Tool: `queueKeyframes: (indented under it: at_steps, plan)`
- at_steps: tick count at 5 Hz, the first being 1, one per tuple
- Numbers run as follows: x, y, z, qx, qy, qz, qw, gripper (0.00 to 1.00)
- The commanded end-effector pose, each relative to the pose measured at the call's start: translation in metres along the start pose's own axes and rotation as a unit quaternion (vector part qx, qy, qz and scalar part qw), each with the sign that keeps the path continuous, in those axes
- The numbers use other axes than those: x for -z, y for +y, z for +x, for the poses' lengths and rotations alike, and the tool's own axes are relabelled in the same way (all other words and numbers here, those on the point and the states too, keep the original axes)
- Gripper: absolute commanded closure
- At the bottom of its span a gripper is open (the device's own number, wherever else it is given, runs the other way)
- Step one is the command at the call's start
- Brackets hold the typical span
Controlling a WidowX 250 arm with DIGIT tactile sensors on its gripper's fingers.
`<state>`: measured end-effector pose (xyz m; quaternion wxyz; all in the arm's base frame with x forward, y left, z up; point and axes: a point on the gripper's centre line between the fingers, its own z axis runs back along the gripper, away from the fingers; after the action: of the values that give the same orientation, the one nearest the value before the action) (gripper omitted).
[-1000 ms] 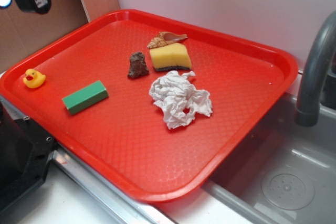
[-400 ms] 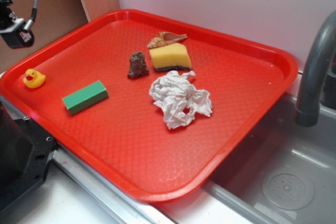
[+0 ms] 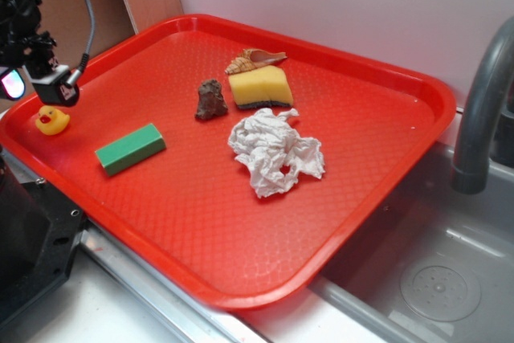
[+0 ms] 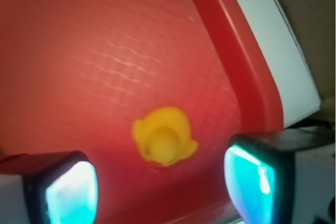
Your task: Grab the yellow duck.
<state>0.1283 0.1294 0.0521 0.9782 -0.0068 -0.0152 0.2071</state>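
The yellow duck (image 3: 52, 120) is a tiny toy with an orange-red beak, resting in the left corner of the red tray (image 3: 377, 174). My gripper (image 3: 36, 86) hangs just above and slightly behind it, open. From the wrist view the duck (image 4: 164, 142) lies on the tray floor a little ahead of the gap between my two fingers, whose cyan pads (image 4: 71, 195) stand wide apart with nothing between them. My gripper (image 4: 160, 187) is not touching the duck.
A green block (image 3: 130, 149) lies just right of the duck. Farther along the tray are a brown rock (image 3: 211, 100), a yellow sponge (image 3: 259, 87), a shell (image 3: 254, 59) and crumpled paper (image 3: 275, 153). The tray rim (image 4: 236, 61) runs close beside the duck. A grey faucet (image 3: 482, 110) stands at right.
My gripper has come down from the upper left corner toward the duck and now hovers right over it. Nothing on the tray has moved.
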Motion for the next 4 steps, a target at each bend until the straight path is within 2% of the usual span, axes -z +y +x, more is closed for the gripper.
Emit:
queueKeyframes:
  at_steps: [1, 3, 4]
  plan:
    - [0.016, 0.005, -0.002, 0.018, 0.011, 0.023, 1.0, 0.0]
    - [0.038, -0.003, -0.008, 0.054, 0.032, 0.033, 0.998, 0.0]
    - [0.045, -0.004, -0.016, 0.064, 0.034, 0.041, 0.996, 1.0]
